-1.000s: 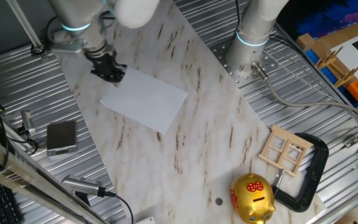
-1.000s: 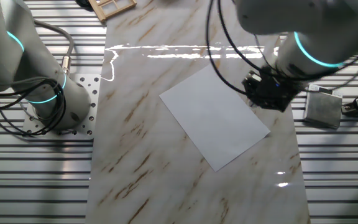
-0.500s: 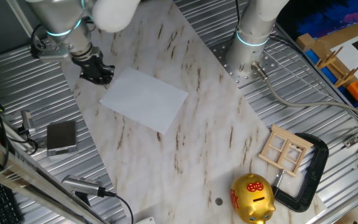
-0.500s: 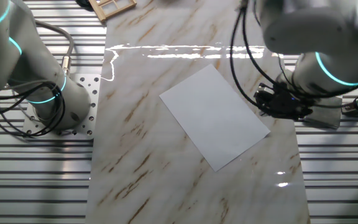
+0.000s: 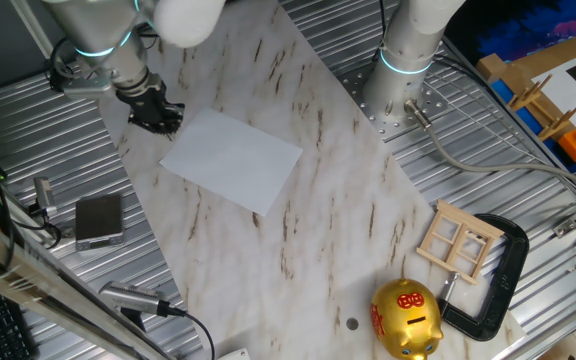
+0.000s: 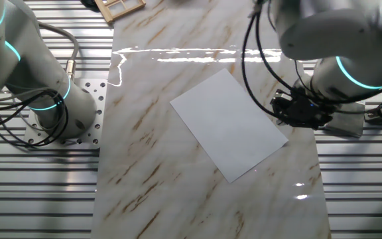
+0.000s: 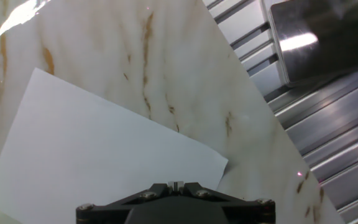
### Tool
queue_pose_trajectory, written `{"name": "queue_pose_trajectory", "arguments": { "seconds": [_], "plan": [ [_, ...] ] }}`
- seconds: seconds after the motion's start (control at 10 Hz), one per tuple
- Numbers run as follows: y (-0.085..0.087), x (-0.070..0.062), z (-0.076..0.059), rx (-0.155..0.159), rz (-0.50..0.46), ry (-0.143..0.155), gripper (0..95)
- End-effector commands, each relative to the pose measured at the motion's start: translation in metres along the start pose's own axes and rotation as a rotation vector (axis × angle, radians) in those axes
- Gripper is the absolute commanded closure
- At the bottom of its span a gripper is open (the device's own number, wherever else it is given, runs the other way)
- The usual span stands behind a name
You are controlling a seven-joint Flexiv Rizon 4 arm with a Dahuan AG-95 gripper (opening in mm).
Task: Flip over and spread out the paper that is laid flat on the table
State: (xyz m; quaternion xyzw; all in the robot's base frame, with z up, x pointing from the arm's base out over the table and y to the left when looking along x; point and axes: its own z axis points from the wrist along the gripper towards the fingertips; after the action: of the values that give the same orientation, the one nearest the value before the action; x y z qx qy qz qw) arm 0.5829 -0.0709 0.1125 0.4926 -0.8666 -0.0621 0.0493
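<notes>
The paper [image 5: 233, 158] lies flat on the marble table [image 5: 298, 230], a plain white sheet; it also shows in the other fixed view [image 6: 229, 124] and in the hand view [image 7: 98, 149]. My gripper [image 5: 158, 120] hangs low beside the paper's edge, near the table's border [image 6: 297, 113]. In the hand view the gripper [image 7: 176, 185] has its two fingertips pressed together, with nothing between them. One paper corner lies just ahead of it, curled slightly up off the table [image 7: 104, 43].
A small grey square pad [image 5: 99, 219] [image 6: 343, 116] sits on the ribbed metal just past the table's edge, close to the gripper. A gold piggy bank [image 5: 406, 318], a wooden frame [image 5: 458, 240] and a black clamp [image 5: 493, 280] are at the far end. A second arm's base [image 5: 398, 80] stands beside the table.
A second ago my gripper was over the paper's corner; it has moved off the paper toward the table's edge and has barely moved for the last half second. The paper has not moved.
</notes>
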Motion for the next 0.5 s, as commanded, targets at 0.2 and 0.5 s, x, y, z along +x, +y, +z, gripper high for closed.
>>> {"name": "queue_pose_trajectory", "arguments": {
  "seconds": [0.2,0.5],
  "plan": [
    [-0.0028,-0.0014,-0.0006,-0.020,-0.024,0.010,95.0],
    [-0.0028,-0.0014,-0.0006,-0.027,-0.033,0.012,95.0]
  ]
}}
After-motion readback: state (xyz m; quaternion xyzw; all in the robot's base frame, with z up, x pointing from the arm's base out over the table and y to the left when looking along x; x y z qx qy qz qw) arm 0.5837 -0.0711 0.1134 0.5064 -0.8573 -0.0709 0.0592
